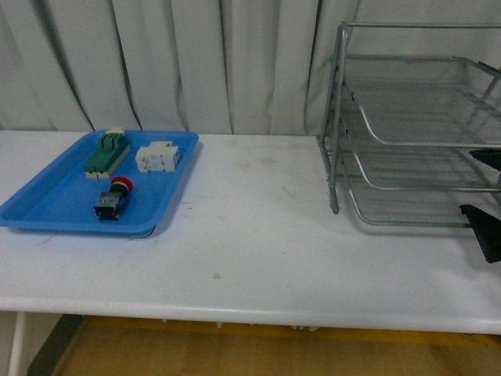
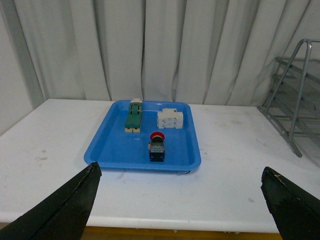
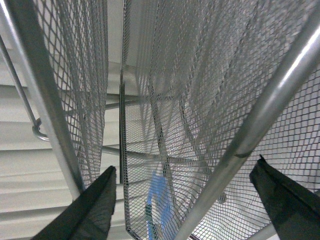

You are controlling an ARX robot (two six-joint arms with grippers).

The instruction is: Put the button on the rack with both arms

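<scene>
The button (image 1: pixel 113 200), with a red cap on a dark boxy body, lies in the blue tray (image 1: pixel 47 205) at the table's left. It also shows in the left wrist view (image 2: pixel 157 147). My left gripper (image 2: pixel 180 210) is open and empty, well back from the tray near the table's front edge. It is out of the front view. The silver wire-mesh rack (image 1: pixel 415 141) stands at the right. My right gripper (image 1: pixel 487 196) is open and empty at the rack's right front. Its view is filled by mesh trays and a frame tube (image 3: pixel 260 115) running between the fingertips (image 3: pixel 85 215).
A green-and-cream block (image 1: pixel 107 153) and a white terminal block (image 1: pixel 158 157) lie in the blue tray behind the button. White table surface (image 1: pixel 258 227) stretches between tray and rack. Curtains hang behind the table. The rack's edge shows in the left wrist view (image 2: pixel 295 115).
</scene>
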